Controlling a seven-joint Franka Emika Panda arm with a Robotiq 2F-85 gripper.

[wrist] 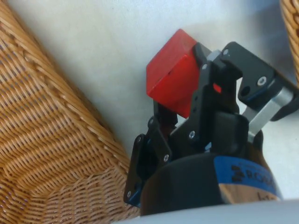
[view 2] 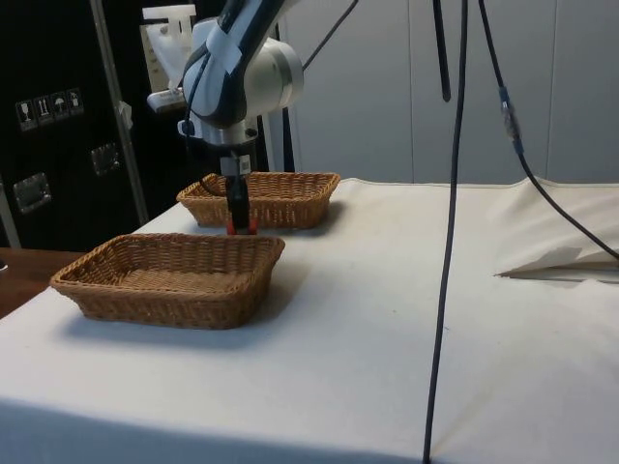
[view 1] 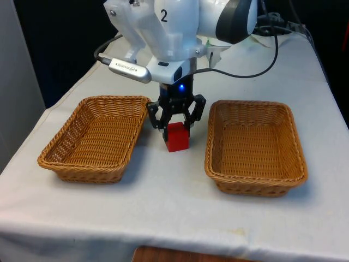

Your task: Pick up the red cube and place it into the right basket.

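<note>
The red cube (view 1: 176,136) was observed on the white cloth (view 1: 180,207) between the two wicker baskets (view 1: 97,136), pinched by the gripper (view 1: 175,121) fingers on opposite faces.

Woven wicker baskets (view 1: 95,136), seemingly matt cube (view 1: 176,136)

The gripper (view 1: 176,121) points straight down over the white cloth (view 1: 174,213), in the gap between two brown wicker baskets, with its black fingers (view 1: 158,117) set on either side of the top of the red cube (view 1: 176,136). The cube stands on the cloth, closer to the basket on the front view's right than to the basket on the front view's left. A black cable (view 1: 256,68) curves across the cloth behind the baskets.
</note>
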